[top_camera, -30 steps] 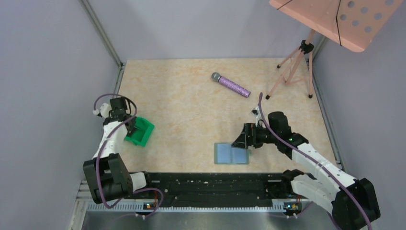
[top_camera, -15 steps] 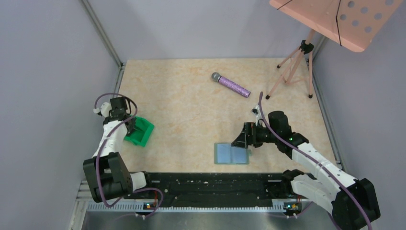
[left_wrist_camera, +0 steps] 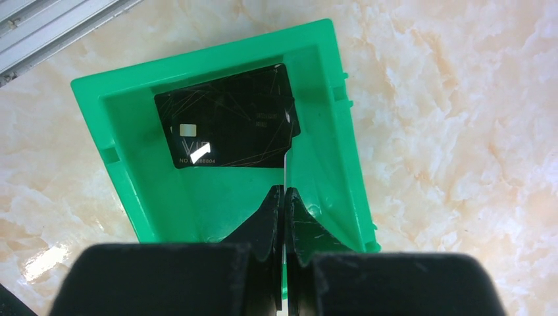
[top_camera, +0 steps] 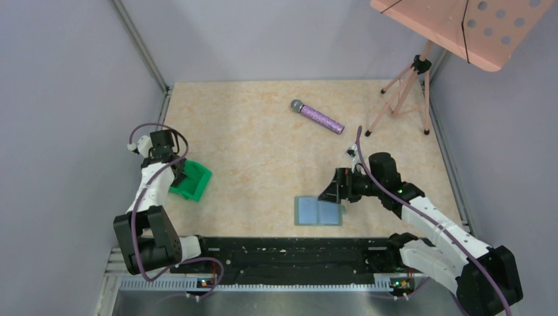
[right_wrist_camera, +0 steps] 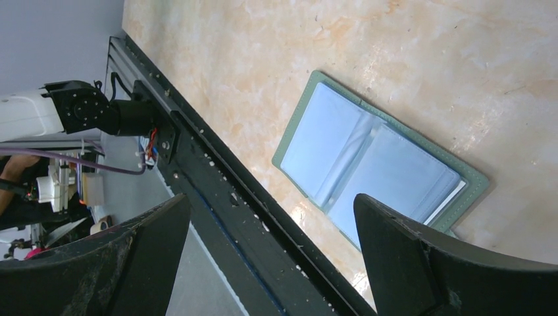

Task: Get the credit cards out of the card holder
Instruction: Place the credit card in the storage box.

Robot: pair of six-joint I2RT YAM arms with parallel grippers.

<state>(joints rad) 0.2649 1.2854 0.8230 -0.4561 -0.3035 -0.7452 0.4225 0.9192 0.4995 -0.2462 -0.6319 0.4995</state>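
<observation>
Card holder [top_camera: 318,211] unmoved; left tool [left_wrist_camera: 284,191] barely shifted.

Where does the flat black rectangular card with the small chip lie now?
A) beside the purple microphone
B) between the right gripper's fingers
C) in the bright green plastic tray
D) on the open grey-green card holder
C: the left wrist view shows the black card lying flat on the floor of the green tray.
</observation>
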